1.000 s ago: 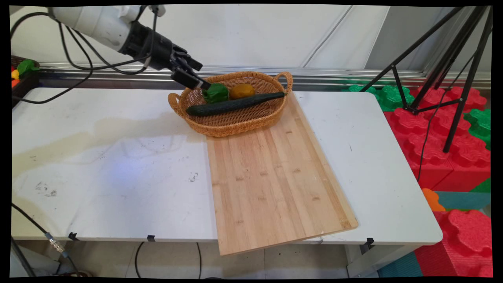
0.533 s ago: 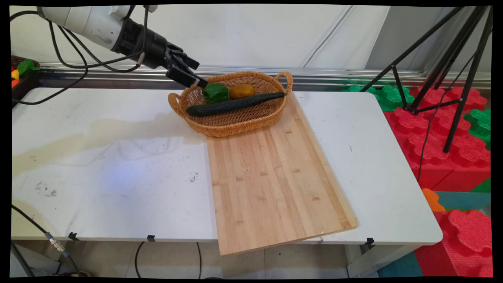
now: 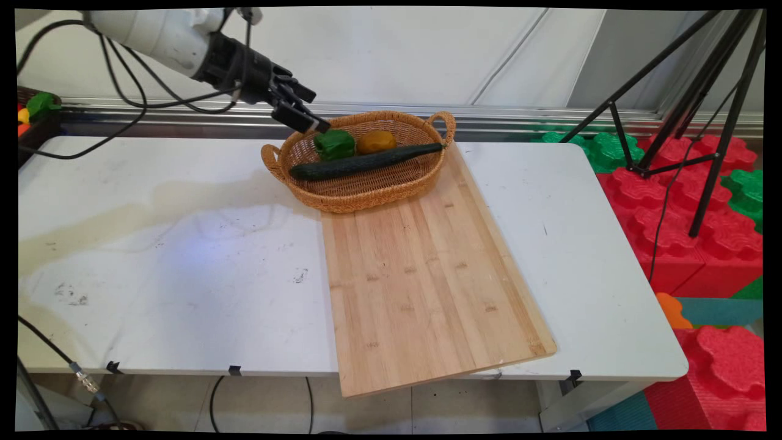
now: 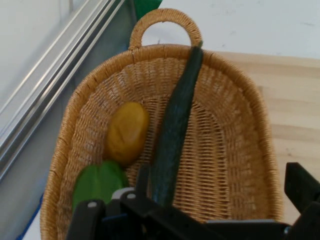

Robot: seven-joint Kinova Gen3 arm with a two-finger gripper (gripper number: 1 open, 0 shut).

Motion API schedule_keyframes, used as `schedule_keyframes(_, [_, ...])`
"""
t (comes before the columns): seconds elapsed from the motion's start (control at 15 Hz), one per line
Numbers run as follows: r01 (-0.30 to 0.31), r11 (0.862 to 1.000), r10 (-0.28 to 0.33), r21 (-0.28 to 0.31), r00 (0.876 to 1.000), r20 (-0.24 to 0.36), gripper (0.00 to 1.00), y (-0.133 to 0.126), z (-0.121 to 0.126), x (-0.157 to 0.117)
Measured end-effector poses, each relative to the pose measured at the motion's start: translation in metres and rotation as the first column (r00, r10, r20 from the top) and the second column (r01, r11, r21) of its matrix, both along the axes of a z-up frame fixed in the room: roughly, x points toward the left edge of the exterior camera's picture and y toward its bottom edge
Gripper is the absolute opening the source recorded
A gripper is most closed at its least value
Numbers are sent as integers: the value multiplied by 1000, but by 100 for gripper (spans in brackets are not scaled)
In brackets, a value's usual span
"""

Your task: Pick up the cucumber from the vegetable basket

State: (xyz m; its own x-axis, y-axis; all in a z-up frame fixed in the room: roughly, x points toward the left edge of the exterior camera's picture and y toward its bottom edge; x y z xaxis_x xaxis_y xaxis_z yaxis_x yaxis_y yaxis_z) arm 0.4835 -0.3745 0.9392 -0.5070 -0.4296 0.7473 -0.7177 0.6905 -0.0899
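**Claw poised over the basket's left end**

The claw hangs just above the left end of the basket, tilted down toward the green pepper, close to it but apparently not touching. From the hand camera its fingers stand spread wide with nothing between them: one finger shows at the right edge, and the linkage spans the bottom of that view.

Inside the basket, from its left end to its right: the pepper sits at the left, near the far wall; the yellow fruit lies just beside it, also near the far wall; the cucumber runs the whole length in front of both, its right tip resting up against the rim by the right handle.

What could go wrong: the pepper is hemmed in by the far wall, the fruit and the cucumber, so a spread finger coming down could catch the woven rim or the left handle and drag the light basket. It could also nudge the cucumber and roll it, or bump the fruit.

Room: left of the basket the bench lies open. The basket's near right part rests on the cutting board, which overhangs the bench's near edge.
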Motion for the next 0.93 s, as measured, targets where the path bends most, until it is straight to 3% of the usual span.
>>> schedule_keyframes(0.33, [11, 1000, -10, -6, 997, 82, 100, -40, -29, -16])
schedule_keyframes(0.93, [23, 998, -33, 55, 981, 192, 100, -86, -88, -44])
